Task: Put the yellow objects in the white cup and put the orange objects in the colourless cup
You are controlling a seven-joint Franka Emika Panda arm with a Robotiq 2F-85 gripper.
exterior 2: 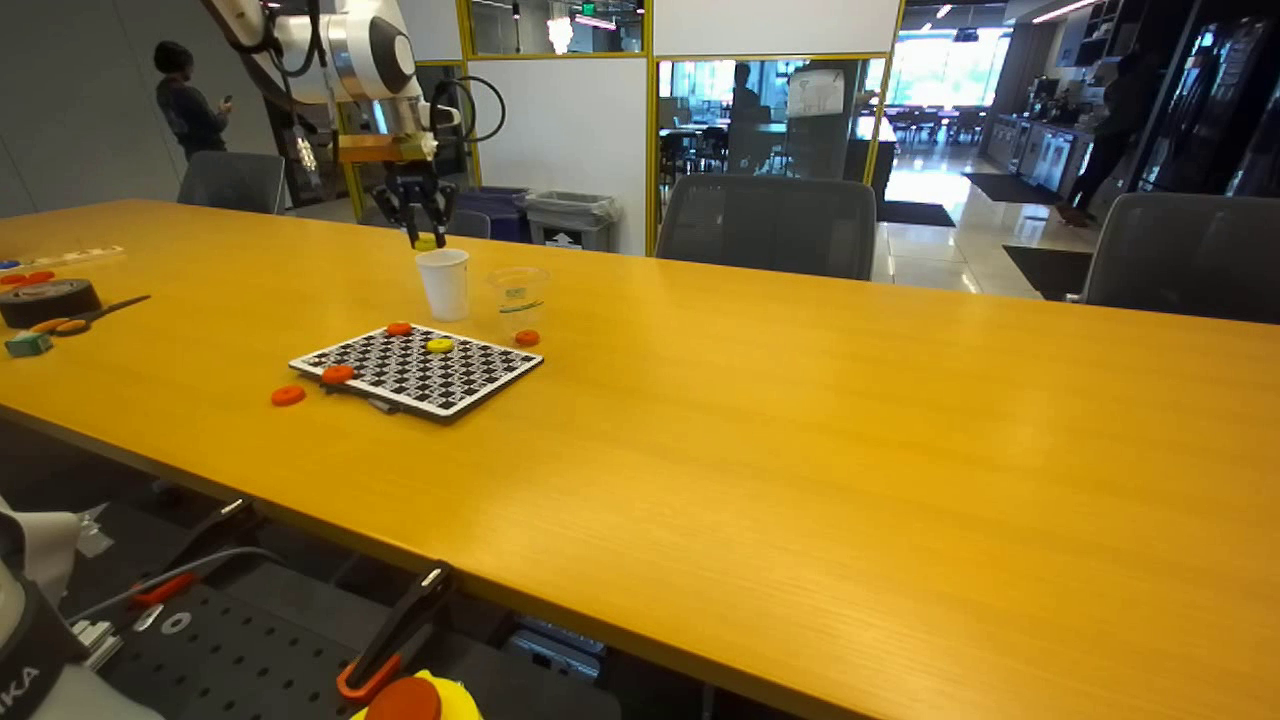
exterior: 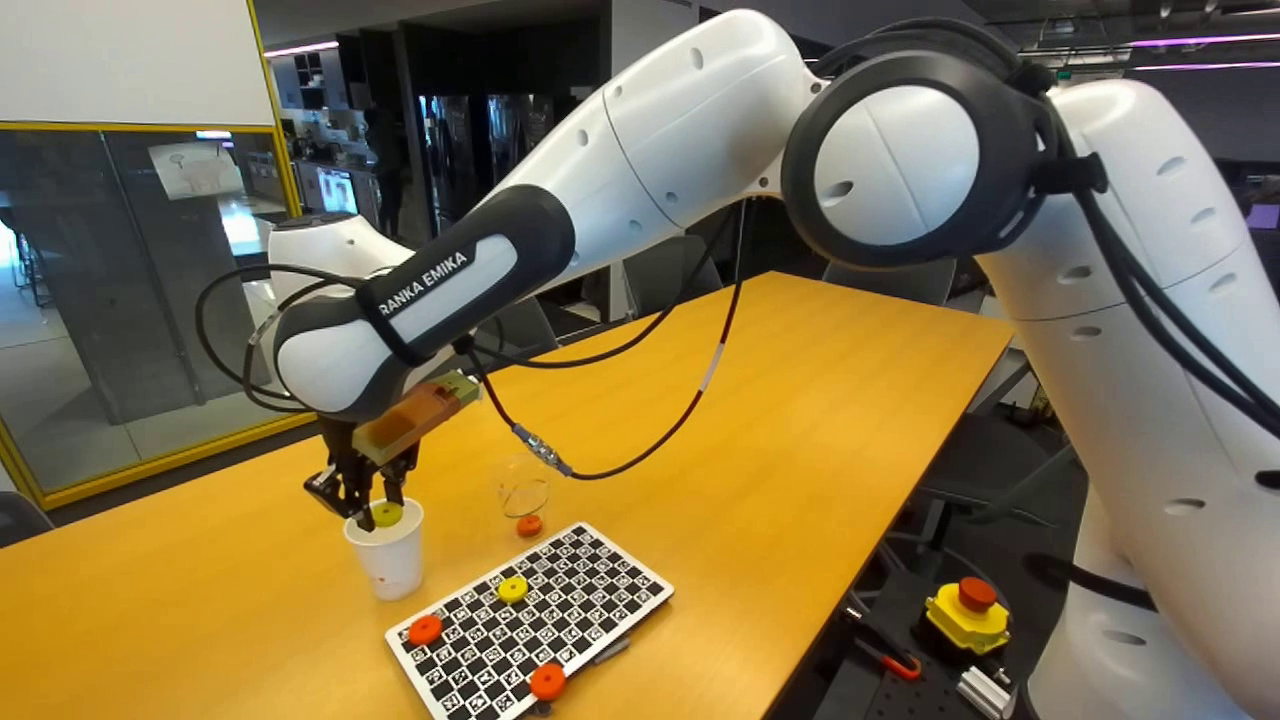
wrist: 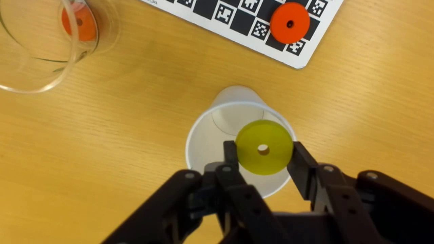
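My gripper (wrist: 261,146) is shut on a yellow disc (wrist: 264,164) with a small centre hole. It holds the disc just above the opening of the upright white cup (wrist: 206,145); in an exterior view the held disc (exterior 2: 427,242) shows over the cup's rim (exterior 2: 443,285). Another yellow disc (exterior: 513,589) lies on the checkered board. The colourless cup (exterior: 524,490) stands beside the white cup with an orange disc (exterior: 529,526) at its bottom. Orange discs lie on the board's far-left corner (exterior: 425,629) and near edge (exterior: 547,681); another orange disc (exterior 2: 288,396) lies on the table beside the board.
The black-and-white checkered board (exterior 2: 430,375) lies in front of the cups, with a dark pen-like thing (exterior 2: 382,405) at its edge. A tape roll (exterior 2: 48,302), scissors (exterior 2: 90,318), a green block (exterior 2: 28,345) and more orange discs (exterior 2: 40,277) lie at the table's left side.
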